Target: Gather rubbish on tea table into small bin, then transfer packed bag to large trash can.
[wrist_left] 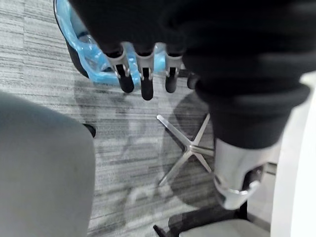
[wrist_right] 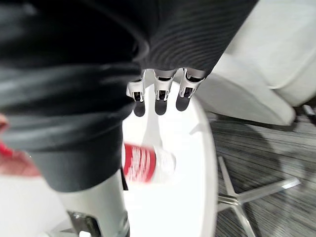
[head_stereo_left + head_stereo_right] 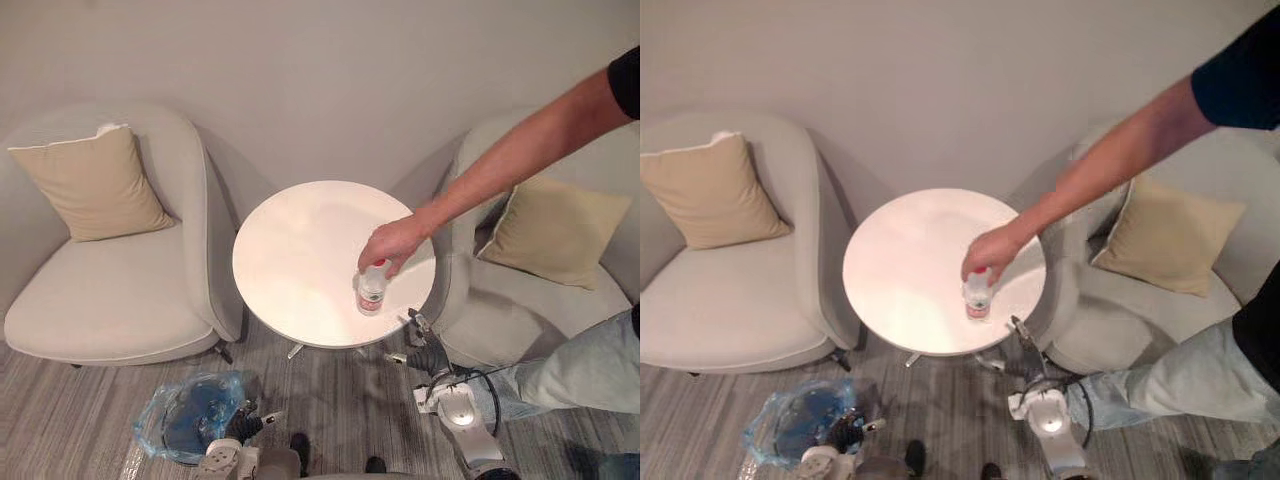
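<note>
1. A small bottle with a red label stands upright on the round white table. It is near the rim on the side of the right armchair.
2. A person's hand reaches in from the upper right and closes over the bottle's cap. The bare forearm stretches above that armchair.
3. The robot's right hand hovers at the table's near rim, close to the bottle but apart from it. Its fingers are straight and released, grasping nothing.
4. The robot's left hand hangs low over the floor, just beside the small bin. Its fingers are loosely extended and hold nothing.
5. The small bin, lined with a blue plastic bag, sits on the grey striped carpet. It is in front of the left armchair, apart from the table.
6. What lies inside the bag cannot be told.
7. A tan cushion leans against the back of the left armchair. A second cushion leans in the right armchair.
</note>
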